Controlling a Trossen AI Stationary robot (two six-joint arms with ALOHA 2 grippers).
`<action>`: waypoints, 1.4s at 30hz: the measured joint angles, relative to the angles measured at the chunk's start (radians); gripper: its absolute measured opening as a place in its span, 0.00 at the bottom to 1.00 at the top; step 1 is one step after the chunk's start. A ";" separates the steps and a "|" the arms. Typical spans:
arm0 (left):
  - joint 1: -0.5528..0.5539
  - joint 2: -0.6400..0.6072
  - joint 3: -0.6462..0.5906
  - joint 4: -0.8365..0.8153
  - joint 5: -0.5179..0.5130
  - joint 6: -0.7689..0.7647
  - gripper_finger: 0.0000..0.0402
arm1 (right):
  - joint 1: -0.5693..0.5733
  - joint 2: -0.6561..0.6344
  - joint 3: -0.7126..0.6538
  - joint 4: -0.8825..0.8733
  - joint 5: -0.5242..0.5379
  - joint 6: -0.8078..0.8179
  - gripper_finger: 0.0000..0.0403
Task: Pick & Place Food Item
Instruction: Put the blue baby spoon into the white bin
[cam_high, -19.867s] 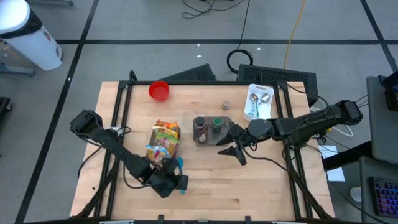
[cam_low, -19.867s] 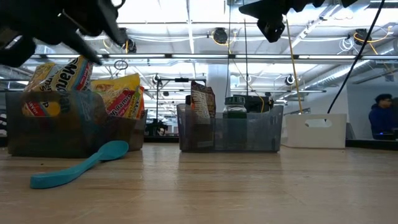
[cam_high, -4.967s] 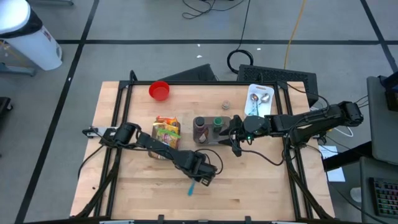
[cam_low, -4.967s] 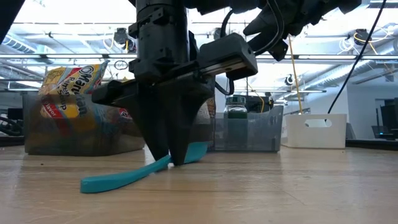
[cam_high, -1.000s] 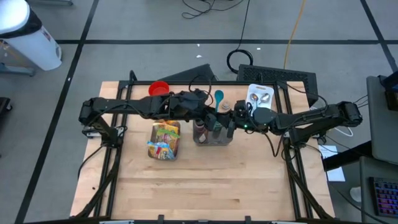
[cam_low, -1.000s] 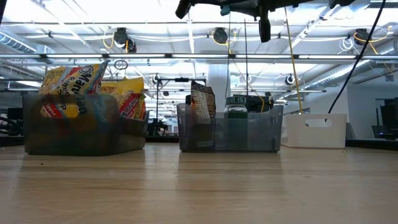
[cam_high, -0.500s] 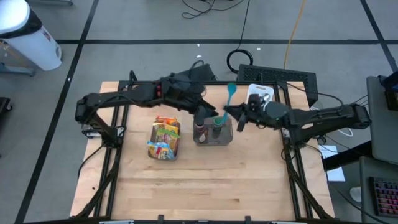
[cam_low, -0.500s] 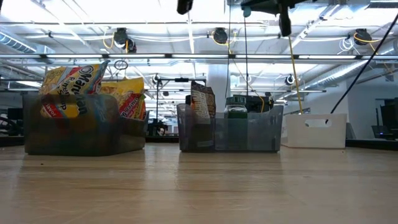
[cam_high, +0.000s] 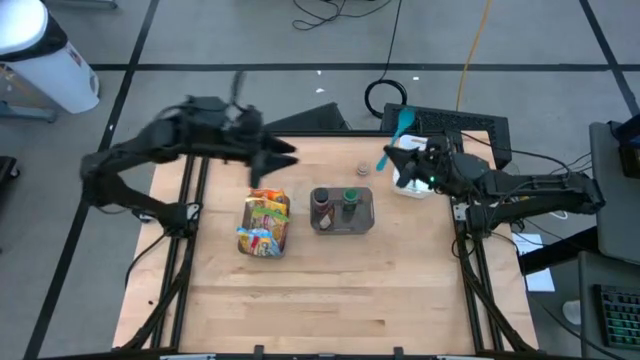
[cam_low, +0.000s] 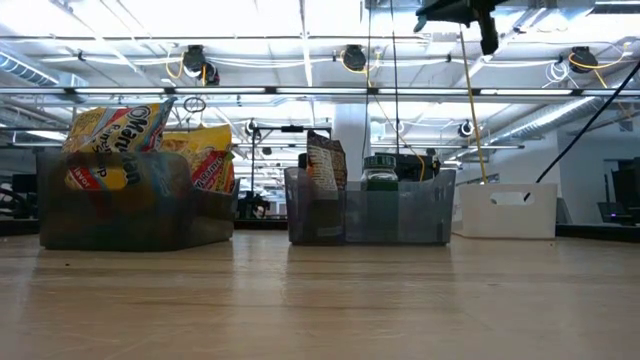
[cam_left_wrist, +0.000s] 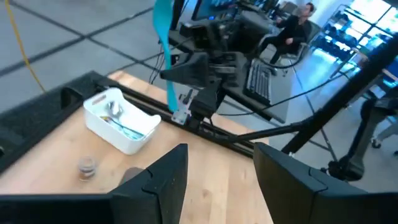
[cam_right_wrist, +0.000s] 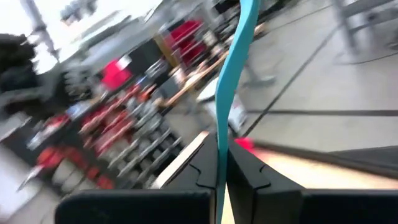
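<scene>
From above you see the right gripper pinching the teal spoon over the white tray at the table's far right, while your left wrist view shows the left gripper with fingers parted, holding nothing.

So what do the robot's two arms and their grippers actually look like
Both arms are matte black, built of slim jointed segments. The left gripper ends in two tapering black fingers with narrow tips. The right gripper has matching dark angular fingers. A small green light glows on the right arm near its wrist, and thin black cables trail from its base.
</scene>
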 joint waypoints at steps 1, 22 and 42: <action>0.005 -0.027 0.000 -0.022 0.005 0.013 0.47 | -0.006 0.000 0.000 0.001 0.034 0.012 0.01; 0.267 -0.465 -0.536 0.122 0.247 0.014 0.46 | -0.230 0.017 0.093 -0.449 0.186 0.241 0.01; 0.286 -0.483 -0.935 0.813 0.399 -0.205 0.46 | -0.382 0.013 -0.208 -0.416 -0.066 0.436 0.01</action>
